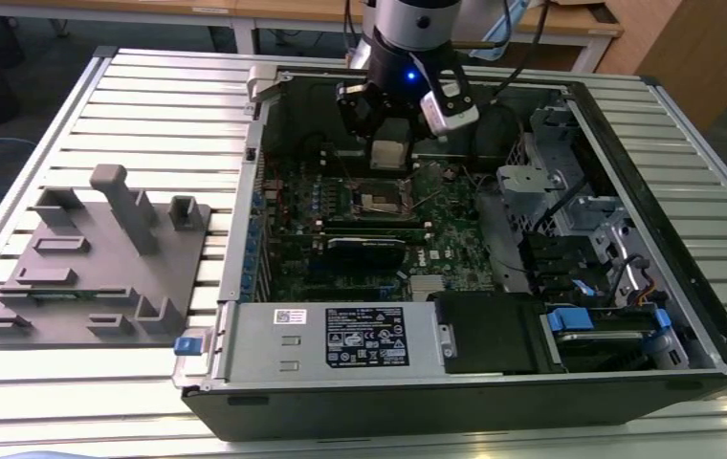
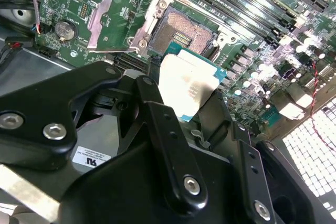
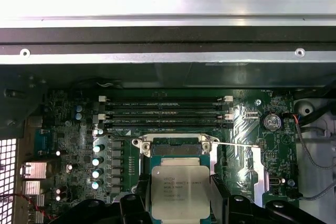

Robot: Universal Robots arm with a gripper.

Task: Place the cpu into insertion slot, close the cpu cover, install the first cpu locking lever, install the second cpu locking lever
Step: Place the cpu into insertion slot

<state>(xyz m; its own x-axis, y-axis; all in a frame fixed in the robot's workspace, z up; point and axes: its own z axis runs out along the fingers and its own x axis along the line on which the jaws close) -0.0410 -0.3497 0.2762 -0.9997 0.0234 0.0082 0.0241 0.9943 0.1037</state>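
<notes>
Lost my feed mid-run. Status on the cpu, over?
Copy: end effector shut on cpu. Held off insertion slot, not seated. Open cpu cover lies aside. Nothing in between.

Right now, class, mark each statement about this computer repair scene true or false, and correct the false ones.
1. The tool holds the chip. True.
2. The chip sits in the socket. False: it is held clear of the empty socket.
3. The cover is shut over the socket. False: it is swung open.
4. A grey fixture lies outside the computer case. True.
</notes>
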